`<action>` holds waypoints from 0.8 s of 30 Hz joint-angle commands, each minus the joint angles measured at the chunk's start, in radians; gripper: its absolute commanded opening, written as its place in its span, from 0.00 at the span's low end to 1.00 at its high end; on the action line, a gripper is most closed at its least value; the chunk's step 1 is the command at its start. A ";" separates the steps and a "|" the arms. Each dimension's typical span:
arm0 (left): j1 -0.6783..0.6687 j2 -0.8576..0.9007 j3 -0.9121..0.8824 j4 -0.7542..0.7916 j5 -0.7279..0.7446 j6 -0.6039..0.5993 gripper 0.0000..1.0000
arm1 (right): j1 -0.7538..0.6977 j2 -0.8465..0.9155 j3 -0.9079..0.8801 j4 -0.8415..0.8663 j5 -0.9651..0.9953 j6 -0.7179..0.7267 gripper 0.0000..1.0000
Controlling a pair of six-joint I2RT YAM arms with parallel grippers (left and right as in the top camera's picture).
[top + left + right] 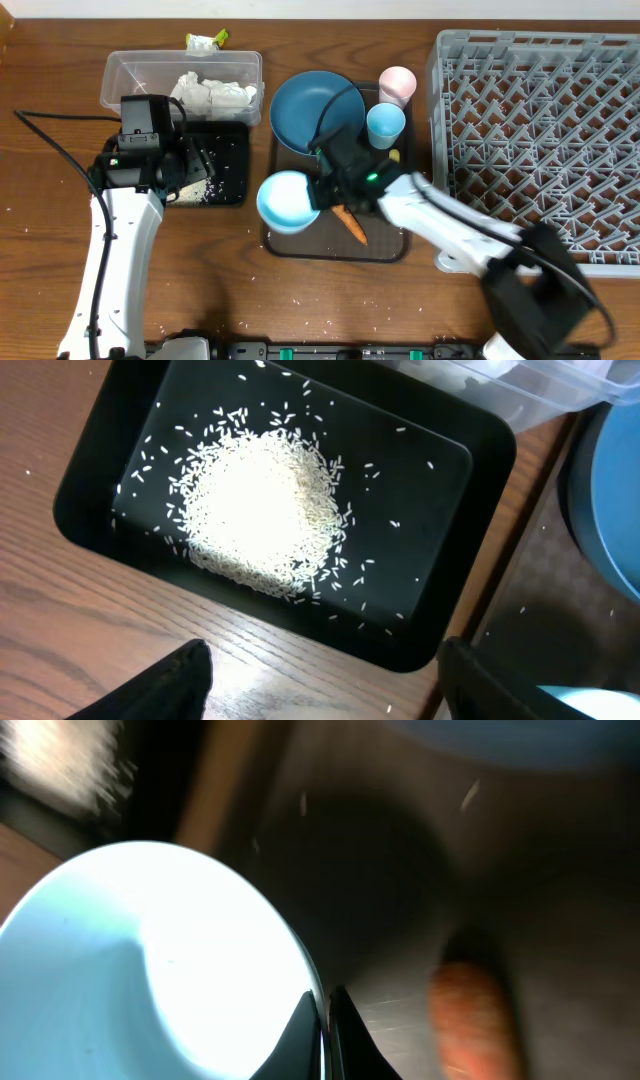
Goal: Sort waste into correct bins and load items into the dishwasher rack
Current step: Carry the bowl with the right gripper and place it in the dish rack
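Observation:
My right gripper [322,190] is shut on the rim of the small pale bowl [287,200], holding it over the left part of the dark-brown serving tray [385,247]; the wrist view shows the fingers [324,1020] pinching the bowl's [150,970] rim. The orange carrot [350,224] lies beside it [475,1020]. The dark blue plate [305,110], pink cup [397,84] and light blue cup [385,124] stand on that tray. My left gripper [320,685] is open over the black tray [440,470] holding rice [265,510]. Tissues [215,92] lie in the clear tub [125,75]. The green-yellow wrapper [206,41] lies behind it.
The grey dishwasher rack [540,140] fills the right side. Loose rice grains [300,298] are scattered on the wooden table in front of the serving tray. A cable [50,140] runs across the left of the table.

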 commanded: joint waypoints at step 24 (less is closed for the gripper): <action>0.005 0.005 -0.011 0.000 -0.015 0.001 0.95 | -0.559 -0.062 0.100 0.737 1.003 -0.976 0.01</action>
